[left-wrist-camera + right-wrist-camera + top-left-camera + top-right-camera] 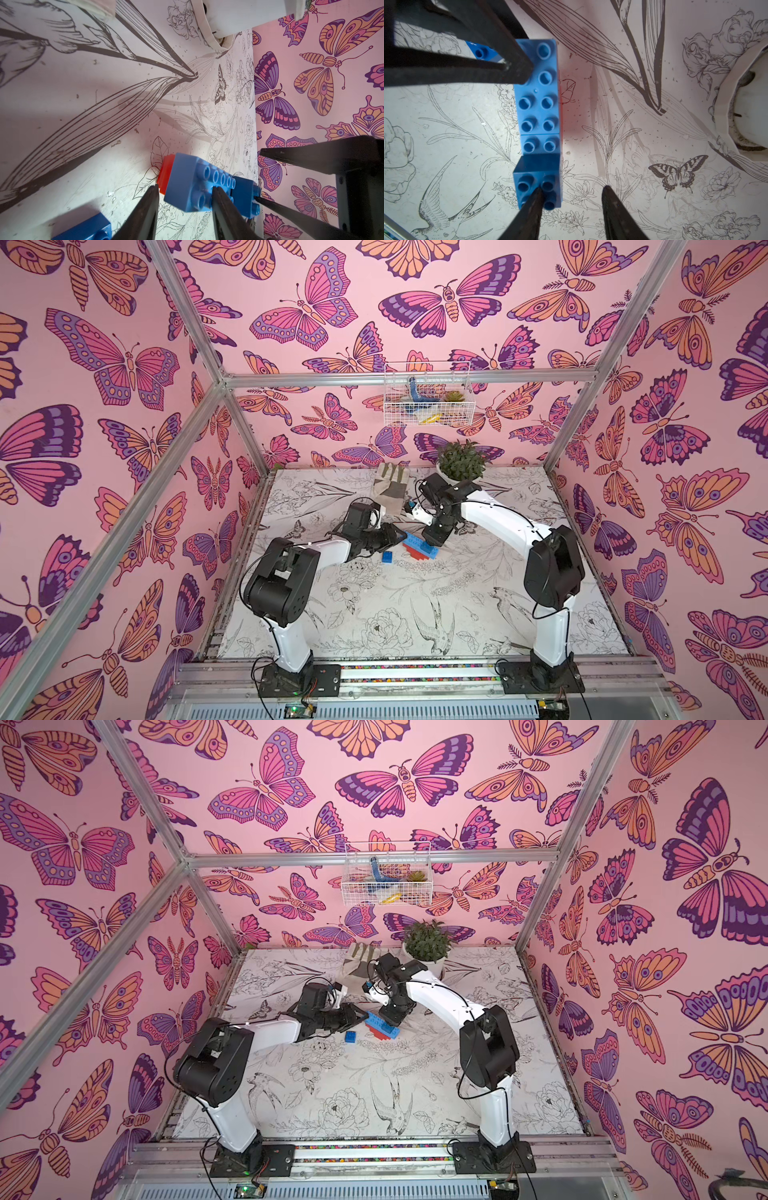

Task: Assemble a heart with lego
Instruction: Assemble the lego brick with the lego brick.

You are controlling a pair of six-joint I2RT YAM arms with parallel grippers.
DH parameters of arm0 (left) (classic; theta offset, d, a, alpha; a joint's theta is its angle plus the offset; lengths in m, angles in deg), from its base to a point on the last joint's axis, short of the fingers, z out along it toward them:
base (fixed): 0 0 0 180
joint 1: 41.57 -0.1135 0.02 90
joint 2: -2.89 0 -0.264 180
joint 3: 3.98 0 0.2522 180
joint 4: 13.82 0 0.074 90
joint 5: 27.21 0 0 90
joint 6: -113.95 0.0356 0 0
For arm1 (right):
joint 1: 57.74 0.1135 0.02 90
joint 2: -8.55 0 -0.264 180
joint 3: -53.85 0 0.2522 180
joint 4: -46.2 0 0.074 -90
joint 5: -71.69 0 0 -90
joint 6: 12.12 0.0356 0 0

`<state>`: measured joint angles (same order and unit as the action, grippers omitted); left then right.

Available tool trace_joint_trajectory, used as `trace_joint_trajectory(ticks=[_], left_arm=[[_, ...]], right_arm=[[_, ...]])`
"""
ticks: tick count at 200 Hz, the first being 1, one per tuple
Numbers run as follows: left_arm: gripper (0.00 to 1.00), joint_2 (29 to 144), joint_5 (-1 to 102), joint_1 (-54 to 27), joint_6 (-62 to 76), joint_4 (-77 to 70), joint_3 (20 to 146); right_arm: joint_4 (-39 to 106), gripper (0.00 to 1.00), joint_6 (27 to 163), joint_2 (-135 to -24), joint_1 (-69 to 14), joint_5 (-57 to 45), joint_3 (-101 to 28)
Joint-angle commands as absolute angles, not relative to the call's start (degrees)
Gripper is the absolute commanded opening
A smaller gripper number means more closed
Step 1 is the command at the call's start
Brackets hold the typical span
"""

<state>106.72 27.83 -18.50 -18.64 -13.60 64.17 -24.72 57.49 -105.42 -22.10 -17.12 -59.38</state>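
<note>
Closest in, the arms' rail (pixel 415 672) edges the bench (pixel 395 614). Mid-bench lies the heart (pixel 417 549), partly built: blue and red rows are joined, with one blue brick (pixel 387 556) loose beside it (so work likely remains). At its blue end sits the left tool (pixel 185 188); whether it grips I cannot tell. The right tool (pixel 572 190) stands apart, one tip on the top studs. Beyond are a glove (pixel 390 485), a plant (pixel 461 460) and a basket (pixel 428 406). No writing is readable.

A table (pixel 374 605) printed with ink flowers and birds carries a work glove (pixel 390 487) and, just beside it, a potted plant (pixel 461 458) – both by the back edge. Above them a wire basket (pixel 428 393) hangs on the butterfly wall (pixel 291 302).
</note>
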Motion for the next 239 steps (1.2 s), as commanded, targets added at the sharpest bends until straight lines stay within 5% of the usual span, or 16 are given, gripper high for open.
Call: trace_joint_trajectory(ticks=[1,239], left_arm=[[0.46,107.1,29.9,-18.2,-18.6,-9.5,63.5],[0.55,104.2,31.4,-18.3,-17.8,-8.2,64.2]], right_arm=[[-25.7,0.49,56.3,-107.9,-20.8,-18.6,-55.8],[-28.4,0.55,59.2,-110.1,-24.6,-12.8,-63.9]])
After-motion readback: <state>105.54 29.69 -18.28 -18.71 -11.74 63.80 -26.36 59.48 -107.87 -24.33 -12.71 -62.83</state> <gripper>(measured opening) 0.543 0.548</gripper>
